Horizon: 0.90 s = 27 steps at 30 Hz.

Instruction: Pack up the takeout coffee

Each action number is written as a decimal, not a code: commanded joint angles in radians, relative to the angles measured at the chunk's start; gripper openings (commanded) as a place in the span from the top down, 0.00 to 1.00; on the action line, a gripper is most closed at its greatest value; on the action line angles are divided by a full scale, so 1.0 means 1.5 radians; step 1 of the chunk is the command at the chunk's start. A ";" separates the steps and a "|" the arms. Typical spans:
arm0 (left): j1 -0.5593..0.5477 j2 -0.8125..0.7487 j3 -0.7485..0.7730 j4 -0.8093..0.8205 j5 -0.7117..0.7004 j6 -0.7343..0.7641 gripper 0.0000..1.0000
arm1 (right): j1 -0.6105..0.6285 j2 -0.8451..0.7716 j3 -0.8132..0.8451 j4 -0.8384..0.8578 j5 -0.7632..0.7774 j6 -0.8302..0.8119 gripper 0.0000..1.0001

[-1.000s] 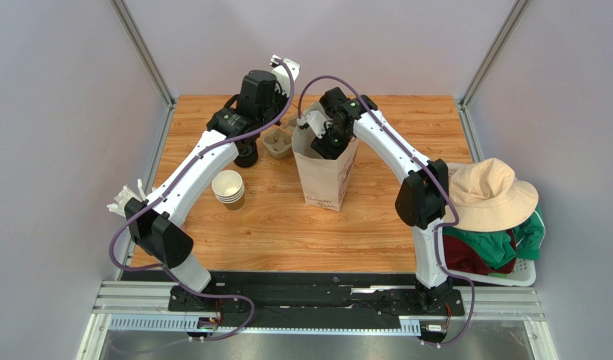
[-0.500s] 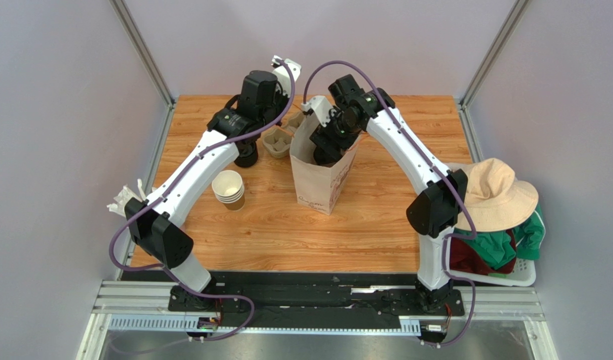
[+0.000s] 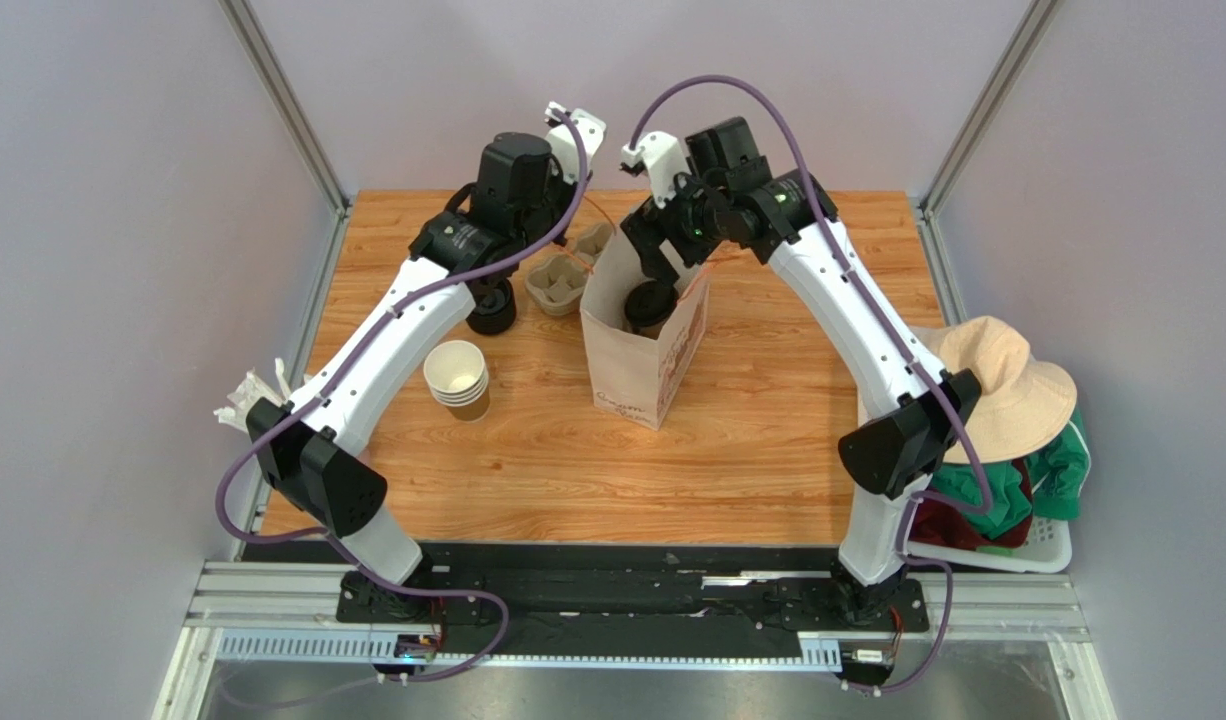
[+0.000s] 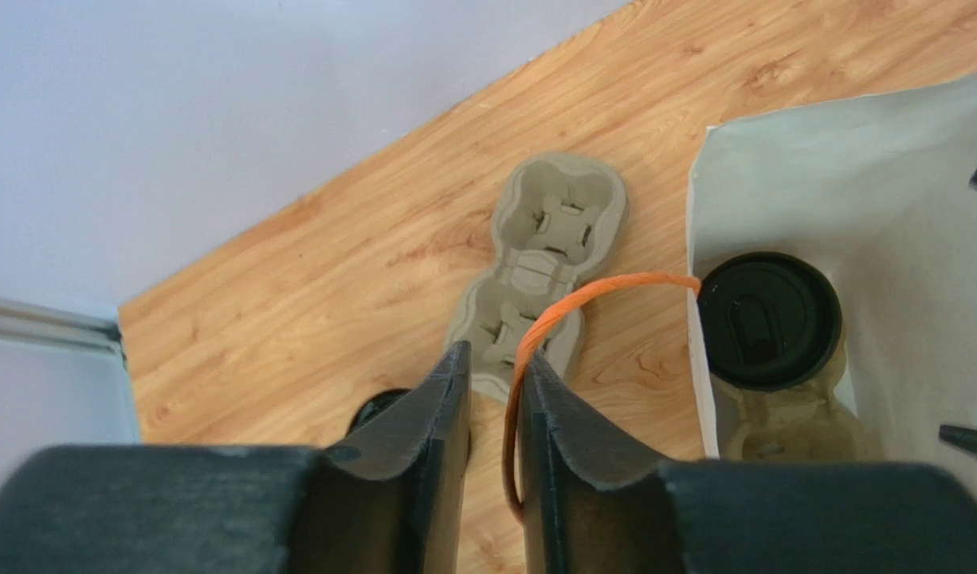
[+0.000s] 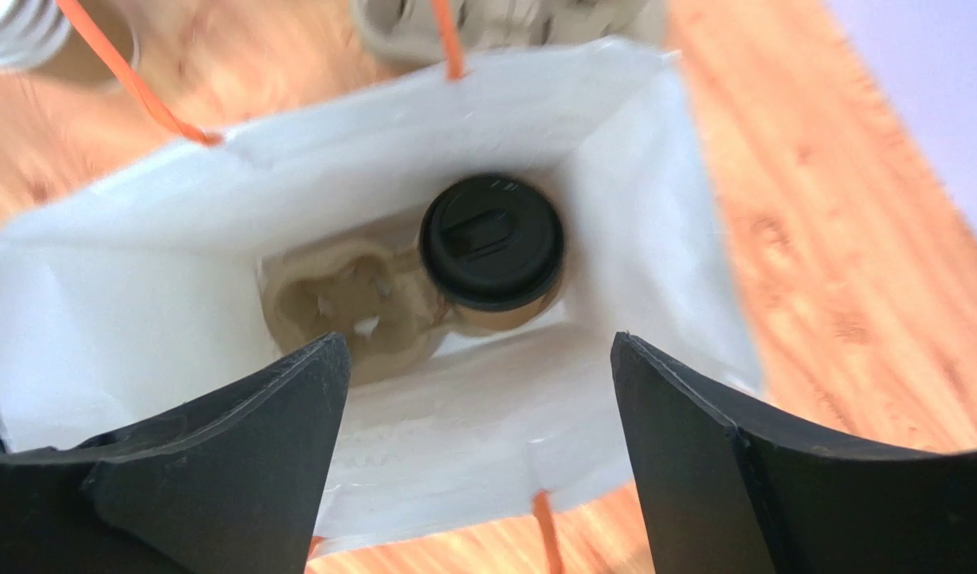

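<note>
The takeout coffee, a kraft cup with a black sip lid, stands in a pulp carrier inside the open paper bag. The lid also shows in the right wrist view and in the left wrist view. My right gripper is open and empty, above the bag's mouth; it shows in the top view too. My left gripper is opening around the bag's orange handle, at the bag's far left rim.
A second pulp carrier lies left of the bag, with a stack of black lids beside it. A stack of lidless cups stands nearer. A basket of clothes with a tan hat sits at the right edge.
My right gripper has risen out of the bag, open, leaving the coffee in the carrier inside. The left gripper has begun to open around the handle.
</note>
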 commanded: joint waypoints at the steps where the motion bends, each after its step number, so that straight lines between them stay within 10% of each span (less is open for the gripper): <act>1: -0.004 0.000 0.051 0.007 0.037 0.012 0.58 | -0.018 -0.055 0.055 0.087 0.041 0.055 0.12; 11: -0.004 -0.039 0.069 -0.023 0.088 0.022 0.08 | -0.079 -0.023 0.082 0.100 0.061 0.087 0.12; 27: 0.097 -0.154 0.078 -0.141 0.069 0.087 0.05 | -0.114 0.057 0.100 0.061 -0.069 0.061 0.23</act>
